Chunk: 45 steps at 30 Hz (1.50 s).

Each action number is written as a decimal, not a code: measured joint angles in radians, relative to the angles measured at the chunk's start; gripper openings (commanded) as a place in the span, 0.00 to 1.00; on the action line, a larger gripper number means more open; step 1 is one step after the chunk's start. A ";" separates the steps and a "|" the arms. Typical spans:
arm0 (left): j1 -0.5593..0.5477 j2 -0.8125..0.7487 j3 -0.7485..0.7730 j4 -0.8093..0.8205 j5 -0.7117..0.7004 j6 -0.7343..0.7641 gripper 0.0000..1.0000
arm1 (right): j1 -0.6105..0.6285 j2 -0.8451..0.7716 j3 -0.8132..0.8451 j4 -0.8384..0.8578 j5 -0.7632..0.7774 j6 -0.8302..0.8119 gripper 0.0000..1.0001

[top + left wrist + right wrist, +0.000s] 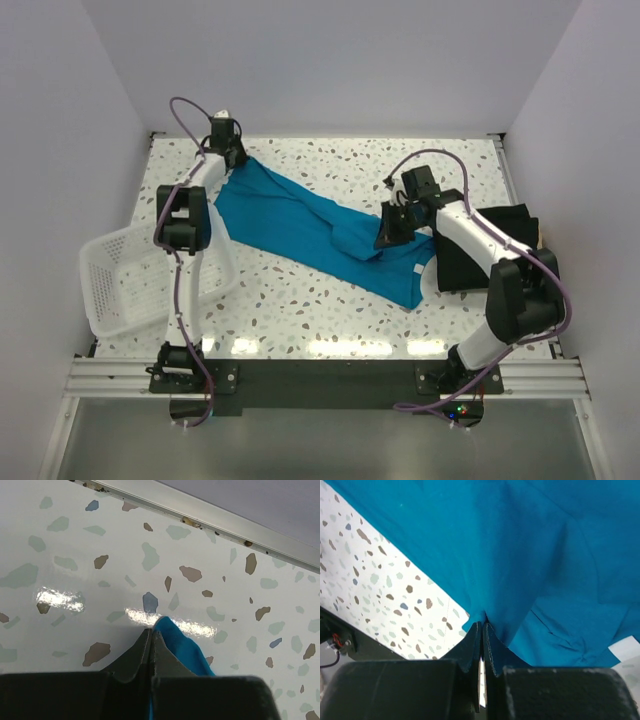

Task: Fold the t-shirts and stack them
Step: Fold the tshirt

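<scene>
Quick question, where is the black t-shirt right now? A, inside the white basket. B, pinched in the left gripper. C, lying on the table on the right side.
C: the black t-shirt lies on the table's right side, far from the white basket on the left, and the left gripper is shut on the teal t-shirt instead.

Top view: set high, near edge, whole worktop (330,165) covered; wrist views: held close, low-angled; teal t-shirt (290,220) shared by all.
</scene>
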 measured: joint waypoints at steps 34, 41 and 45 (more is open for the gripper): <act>0.024 -0.352 -0.460 0.238 0.002 0.029 0.00 | 0.000 -0.156 -0.064 -0.099 0.027 0.032 0.00; 0.024 -0.444 -0.567 0.234 -0.034 0.055 0.00 | 0.000 -0.156 -0.071 -0.106 0.013 0.032 0.00; 0.024 -0.490 -0.601 0.223 -0.070 0.060 0.00 | 0.000 -0.156 -0.074 -0.112 0.011 0.032 0.00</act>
